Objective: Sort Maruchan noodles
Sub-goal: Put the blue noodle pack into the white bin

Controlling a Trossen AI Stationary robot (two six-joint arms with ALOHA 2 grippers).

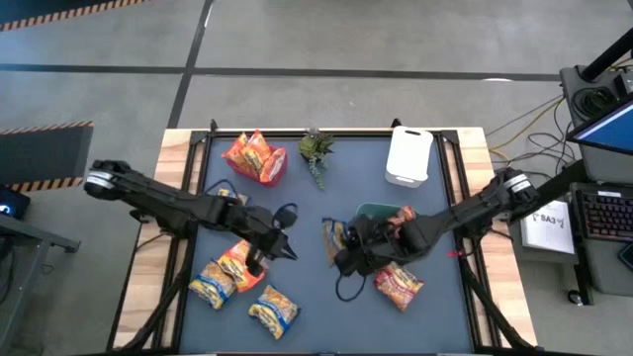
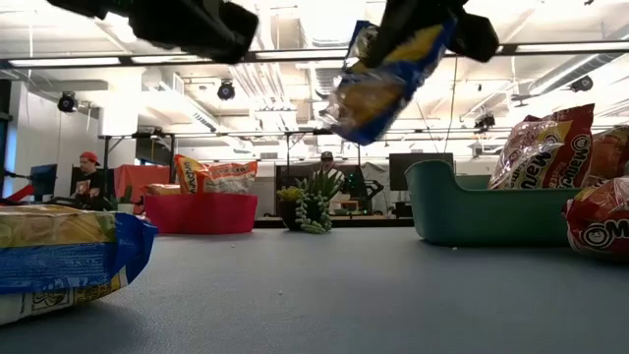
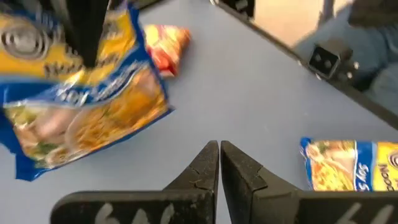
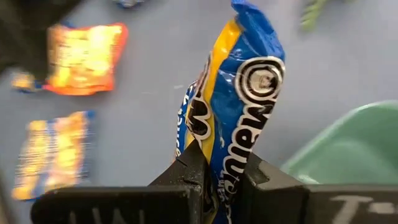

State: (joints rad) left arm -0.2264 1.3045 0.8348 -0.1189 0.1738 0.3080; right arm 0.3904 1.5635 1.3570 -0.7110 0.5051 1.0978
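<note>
right gripper (image 4: 214, 171) is clamped on a yellow-and-blue noodle packet (image 4: 233, 106), holding it up off the blue table (image 1: 326, 208) next to the green bin (image 2: 482, 211), while the left gripper (image 3: 219, 163) sits pinched together and empty over the loose packets (image 1: 242, 282) on the left side

"Soy S" on yellow-blue packet (image 3: 351, 165).
</note>
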